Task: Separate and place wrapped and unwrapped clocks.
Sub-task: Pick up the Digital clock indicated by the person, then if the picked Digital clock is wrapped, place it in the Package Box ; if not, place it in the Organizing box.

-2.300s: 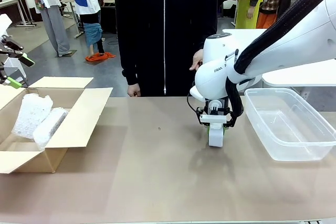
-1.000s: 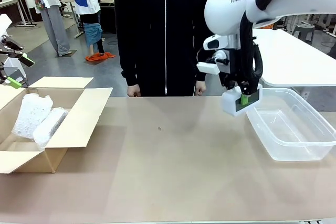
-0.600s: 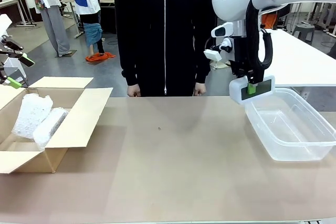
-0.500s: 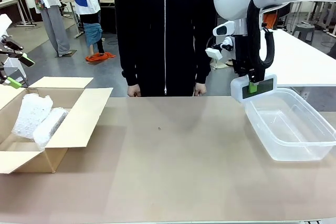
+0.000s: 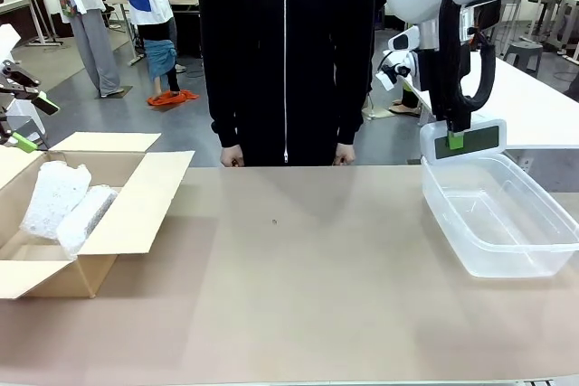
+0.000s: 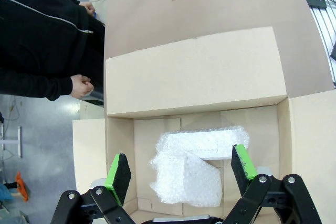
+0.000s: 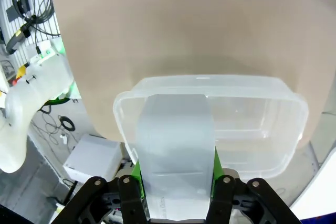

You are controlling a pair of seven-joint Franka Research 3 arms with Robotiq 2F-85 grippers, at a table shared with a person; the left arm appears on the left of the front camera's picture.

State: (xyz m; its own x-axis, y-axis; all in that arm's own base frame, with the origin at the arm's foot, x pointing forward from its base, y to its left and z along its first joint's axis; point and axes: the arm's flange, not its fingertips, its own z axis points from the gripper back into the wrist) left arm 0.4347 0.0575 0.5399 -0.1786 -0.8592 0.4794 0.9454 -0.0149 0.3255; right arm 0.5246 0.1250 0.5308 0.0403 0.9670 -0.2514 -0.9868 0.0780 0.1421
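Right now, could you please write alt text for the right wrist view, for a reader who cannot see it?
Seen from above, the right gripper holds the unwrapped clock between its jaws over a clear plastic bin. The bin stands at the edge of a tan table, with floor and cables beyond.

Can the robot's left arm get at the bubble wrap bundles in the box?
Probably yes. The left gripper hangs right above the open box, jaws wide, and nothing covers the bundles.
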